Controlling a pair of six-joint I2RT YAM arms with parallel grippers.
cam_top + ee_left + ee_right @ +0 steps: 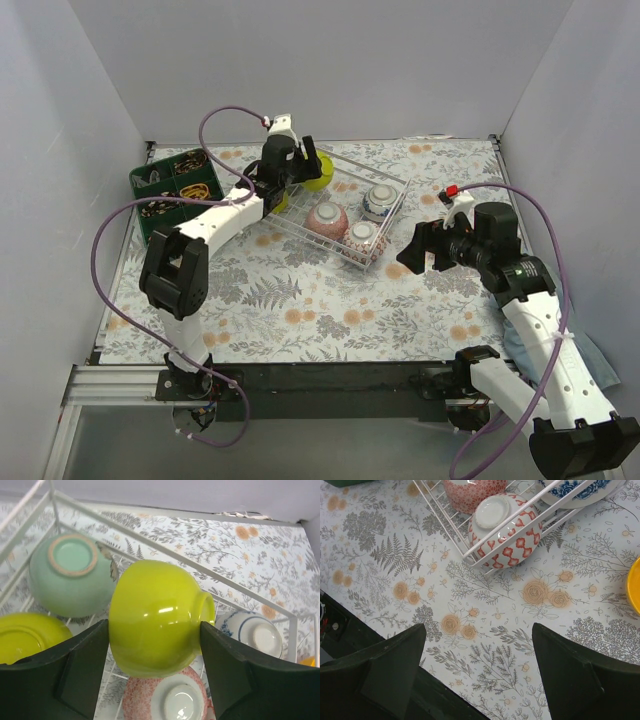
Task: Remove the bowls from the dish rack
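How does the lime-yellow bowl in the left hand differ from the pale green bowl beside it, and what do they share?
Colour: the lime-yellow bowl is yellow-green; the pale green bowl is mint with a tan foot ring.
Hold: the left hand clamps the lime-yellow bowl; the pale green bowl lies free in the dish rack.
Pose: the lime-yellow bowl's foot points sideways; the pale green bowl's foot faces the camera.
Both are small, round, footed.

Shining bright and even from above, casting only soft shadows, glaring in small spots on the lime bowl [160, 617].
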